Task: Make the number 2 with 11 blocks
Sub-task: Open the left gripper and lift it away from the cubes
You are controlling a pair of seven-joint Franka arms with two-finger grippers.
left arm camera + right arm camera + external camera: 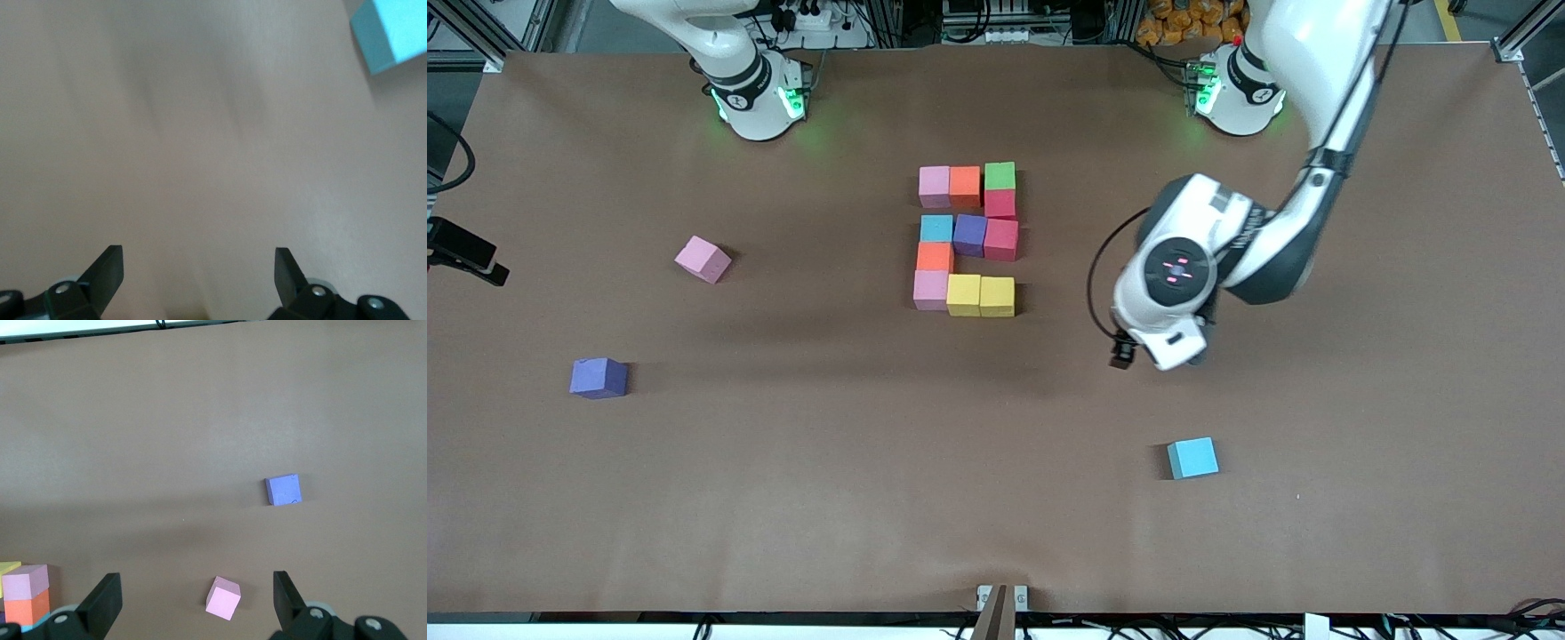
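i am viewing the number 2 (966, 238) sitting near the middle of the tabletop (871, 462), closer to the robot bases than to the front camera. it reads as eleven touching blocks: pink, orange and green in the row nearest the bases, a red under the green, then light blue, purple and red, an orange, and pink with two yellows in the row nearest the camera. the green block (1000, 175) is sitting slightly out of line with its row.

three loose cubes are lying well apart from the digit: a tilted pink cube (703, 259) and a purple cube (599, 378) toward the right arm's end, and a light blue cube (1192, 458) toward the left arm's end, nearer the camera.

the left gripper (199, 277) is hovering over bare tabletop between the digit and the light blue cube. from the front camera its fingers are hidden under the wrist housing (1172, 284); the left wrist view is showing them spread wide and holding nothing. that view is smeared, and the light blue cube (393, 33) is cut off at its edge.

the right gripper (197, 600) is only partly appearing in the front view, at the left edge; the right arm's base (756, 93) is showing there too, much of the rest cut off at the frame edge. the right wrist view is showing its fingers released and empty, high over the tabletop, with the pink cube (223, 598) and purple cube (283, 489) below. a corner of the digit (25, 593) is cropped at that view's edge, so i cannot read its shape there.
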